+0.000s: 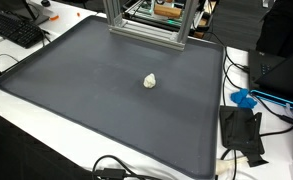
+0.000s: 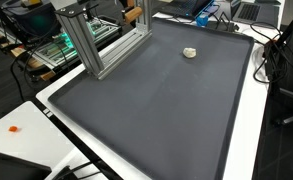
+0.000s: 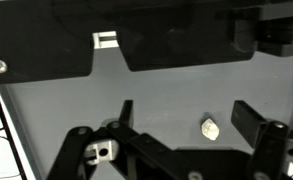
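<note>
A small whitish crumpled lump (image 1: 150,81) (image 2: 190,52) lies alone on a large dark grey mat (image 1: 76,95) (image 2: 156,110) in both exterior views. In the wrist view my gripper (image 3: 186,118) is open, its dark fingers (image 3: 248,118) spread wide above the mat. The lump (image 3: 210,128) shows between them, closer to the right-hand finger and touching neither. Nothing is held. The arm and gripper do not appear in either exterior view.
An aluminium frame (image 1: 146,25) (image 2: 96,40) stands at one edge of the mat. A keyboard (image 1: 21,30), a blue object (image 1: 244,98), a black device (image 1: 241,130) and cables lie on the white table around the mat.
</note>
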`<state>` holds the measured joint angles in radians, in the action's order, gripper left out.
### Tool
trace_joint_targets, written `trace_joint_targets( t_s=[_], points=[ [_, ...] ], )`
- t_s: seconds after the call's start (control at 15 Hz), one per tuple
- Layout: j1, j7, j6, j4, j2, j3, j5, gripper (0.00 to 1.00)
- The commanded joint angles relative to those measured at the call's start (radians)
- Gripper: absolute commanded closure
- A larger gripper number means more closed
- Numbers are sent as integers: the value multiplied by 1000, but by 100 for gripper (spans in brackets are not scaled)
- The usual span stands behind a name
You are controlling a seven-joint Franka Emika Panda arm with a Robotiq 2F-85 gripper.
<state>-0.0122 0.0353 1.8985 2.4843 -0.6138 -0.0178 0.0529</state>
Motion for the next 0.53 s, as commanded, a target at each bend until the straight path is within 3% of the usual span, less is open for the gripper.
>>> trace_joint_targets(
  t_s=[0.0,0.47],
  points=[
    [-36,83,-12,8,-58,-39,93,0],
    [-104,68,60,72,-165,-145,72,0]
  ],
)
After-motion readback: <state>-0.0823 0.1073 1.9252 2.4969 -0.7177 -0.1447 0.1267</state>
